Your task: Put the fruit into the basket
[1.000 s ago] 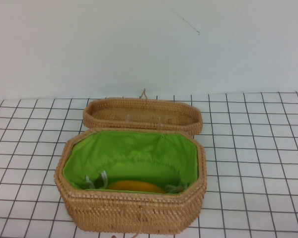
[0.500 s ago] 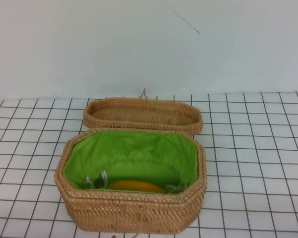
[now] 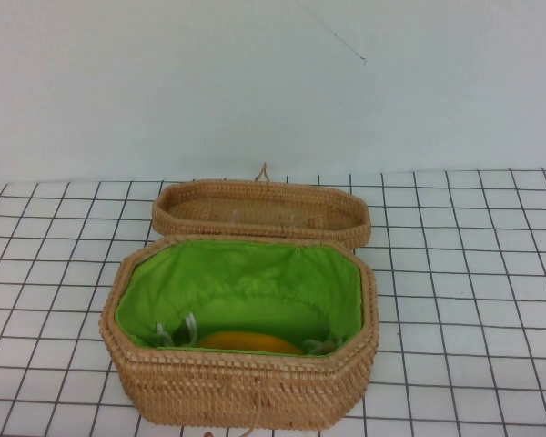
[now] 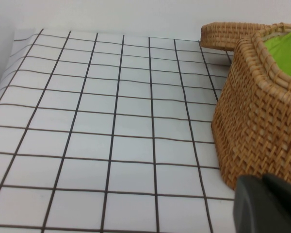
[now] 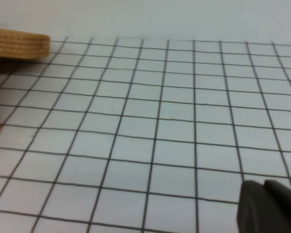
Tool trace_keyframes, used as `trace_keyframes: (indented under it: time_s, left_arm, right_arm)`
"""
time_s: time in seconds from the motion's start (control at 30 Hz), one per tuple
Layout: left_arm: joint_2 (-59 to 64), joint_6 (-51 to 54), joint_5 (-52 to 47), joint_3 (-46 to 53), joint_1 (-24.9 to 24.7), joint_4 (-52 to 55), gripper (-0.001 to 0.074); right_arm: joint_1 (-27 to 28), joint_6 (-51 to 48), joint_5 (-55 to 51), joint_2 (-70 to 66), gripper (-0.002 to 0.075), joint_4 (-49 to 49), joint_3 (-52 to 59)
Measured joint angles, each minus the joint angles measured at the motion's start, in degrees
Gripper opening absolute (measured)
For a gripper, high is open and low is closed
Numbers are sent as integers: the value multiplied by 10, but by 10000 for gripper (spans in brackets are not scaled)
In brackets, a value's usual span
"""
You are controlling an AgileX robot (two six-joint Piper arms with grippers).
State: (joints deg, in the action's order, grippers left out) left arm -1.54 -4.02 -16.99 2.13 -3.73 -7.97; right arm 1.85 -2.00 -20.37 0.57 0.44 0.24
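Observation:
The orange-yellow fruit lies inside the wicker basket, on the green lining near the front wall. The basket's woven lid lies open behind it. Neither arm shows in the high view. My left gripper is shut and empty, held above the table in front of the basket, toward its left. My right gripper is shut and empty over bare grid cloth to the right of the basket; only the lid's end and a sliver of the basket show in the right wrist view.
The table is covered by a white cloth with a black grid. A plain white wall stands behind. Open cloth lies on both sides of the basket.

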Motion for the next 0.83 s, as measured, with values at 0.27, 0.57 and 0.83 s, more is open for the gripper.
trace_keyframes:
  time_s: [0.27, 0.57, 0.83]
  left_arm:
    - [0, 0, 0, 0, 0, 0, 1]
    - [0, 0, 0, 0, 0, 0, 1]
    - [0, 0, 0, 0, 0, 0, 1]
  right_arm:
    - [-6, 26, 2, 0, -2, 0, 0]
    - [-6, 41, 20, 0, -2, 0, 0]
    - [-6, 41, 20, 0, -2, 0, 0]
